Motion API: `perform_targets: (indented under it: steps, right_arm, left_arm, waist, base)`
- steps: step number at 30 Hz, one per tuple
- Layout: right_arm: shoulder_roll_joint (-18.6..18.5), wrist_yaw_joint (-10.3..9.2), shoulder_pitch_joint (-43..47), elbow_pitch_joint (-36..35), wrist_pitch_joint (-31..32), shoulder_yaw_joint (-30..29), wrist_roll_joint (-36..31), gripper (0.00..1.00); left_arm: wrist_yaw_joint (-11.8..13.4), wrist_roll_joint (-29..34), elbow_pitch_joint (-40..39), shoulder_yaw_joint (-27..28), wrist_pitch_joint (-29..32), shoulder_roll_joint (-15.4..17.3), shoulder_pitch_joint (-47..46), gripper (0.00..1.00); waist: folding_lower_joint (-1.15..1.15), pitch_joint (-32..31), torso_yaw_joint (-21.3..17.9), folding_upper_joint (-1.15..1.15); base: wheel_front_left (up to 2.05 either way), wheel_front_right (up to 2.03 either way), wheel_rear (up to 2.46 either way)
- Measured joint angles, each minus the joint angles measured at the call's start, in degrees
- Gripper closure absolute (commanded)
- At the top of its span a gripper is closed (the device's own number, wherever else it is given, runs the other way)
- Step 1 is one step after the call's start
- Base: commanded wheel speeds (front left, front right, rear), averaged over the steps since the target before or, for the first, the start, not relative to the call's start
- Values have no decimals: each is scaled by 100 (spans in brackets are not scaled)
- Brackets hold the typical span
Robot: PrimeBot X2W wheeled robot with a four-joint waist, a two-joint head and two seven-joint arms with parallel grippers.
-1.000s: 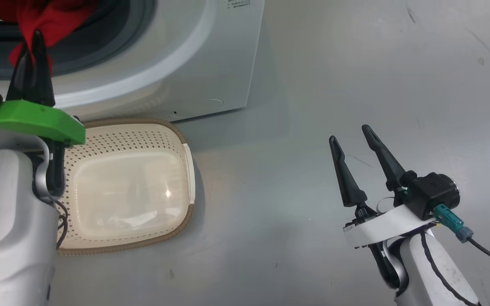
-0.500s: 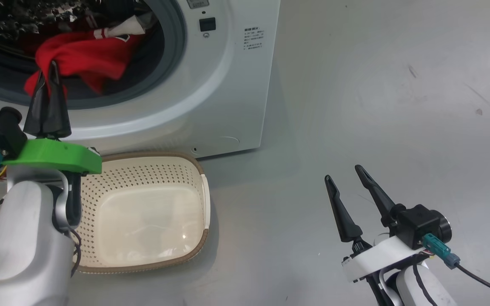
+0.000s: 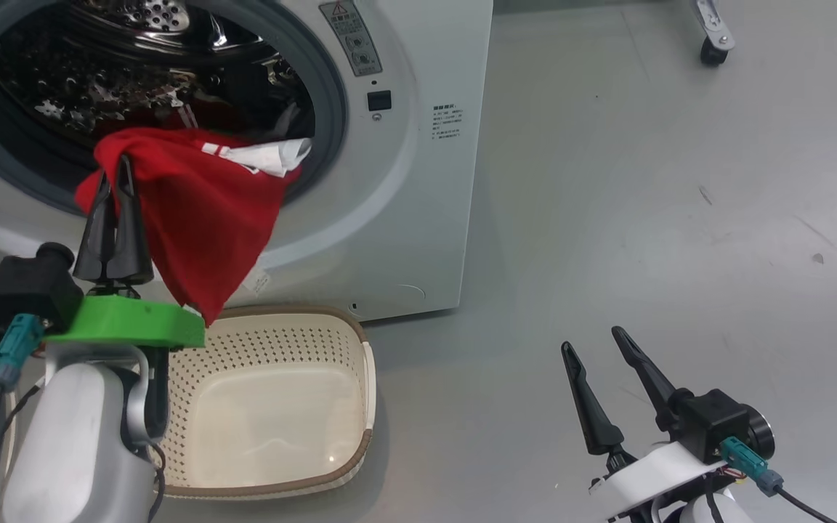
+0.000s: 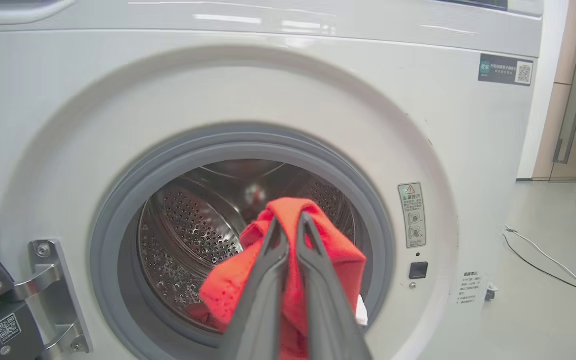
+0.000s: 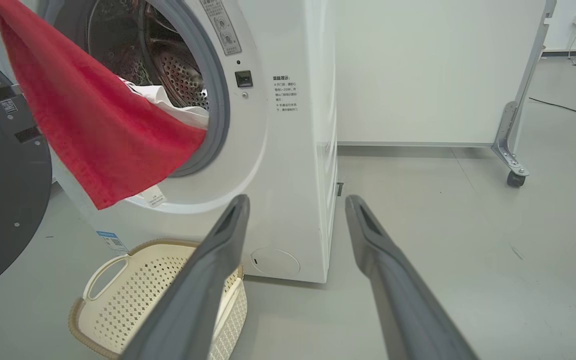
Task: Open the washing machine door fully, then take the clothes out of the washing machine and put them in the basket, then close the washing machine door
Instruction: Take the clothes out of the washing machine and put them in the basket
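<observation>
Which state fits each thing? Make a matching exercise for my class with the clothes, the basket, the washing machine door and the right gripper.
Things:
1 clothes
2 basket
3 washing machine door
4 right gripper

States:
A empty, on the floor
B jaws apart, holding nothing
C swung open
D pinched in shut jaws

Pairs: 1-D, 2-A, 3-C, 4-B

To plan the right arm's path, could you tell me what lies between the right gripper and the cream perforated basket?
In the head view, only bare grey floor lies between the right gripper and the cream perforated plastic basket.
</observation>
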Motion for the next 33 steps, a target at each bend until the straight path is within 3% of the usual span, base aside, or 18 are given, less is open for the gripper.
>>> perform_targets:
  steps: [15,33]
  right_arm:
    - [2,-57,260,-126,0,44,-13,0]
    - [1,-49,260,-316,0,110,-101,0]
  left_arm:
    - [158,160,-883,-200,-16,-33,762,100]
    - [356,-200,-578,-287,59,-283,1455,100]
  waist:
    - [0,-292,262,0]
    - [0,54,285,0]
  base:
    - [0,0,0]
    - [0,0,0]
